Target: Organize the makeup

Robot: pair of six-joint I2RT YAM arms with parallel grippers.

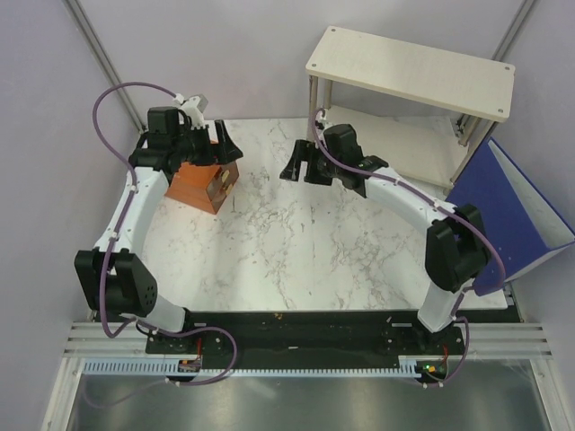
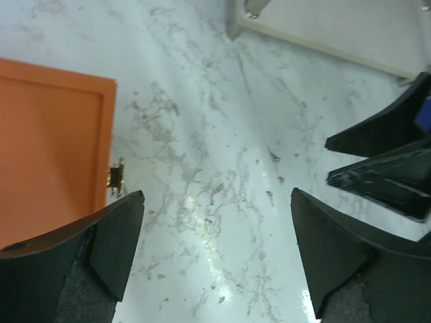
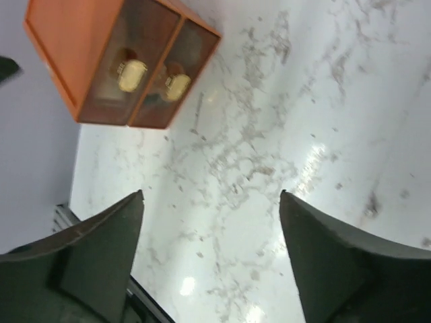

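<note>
No makeup shows in any view. The orange-brown drawer box [image 1: 205, 183] stands at the back left of the marble table; the right wrist view shows its front [image 3: 145, 74] with two dark drawer fronts and gold knobs. My left gripper [image 1: 214, 151] is open and empty, just above the box's far right edge; in its wrist view [image 2: 217, 194] the box top [image 2: 47, 148] lies to its left. My right gripper [image 1: 302, 166] is open and empty over the back middle of the table, to the right of the box, with only bare marble between its fingers [image 3: 210, 194].
A white two-level shelf [image 1: 413, 67] stands at the back right; its lower board shows in the left wrist view [image 2: 323, 30]. A blue bin [image 1: 512, 215] leans off the table's right edge. The right gripper's fingers [image 2: 384, 155] show close to the left gripper's right side.
</note>
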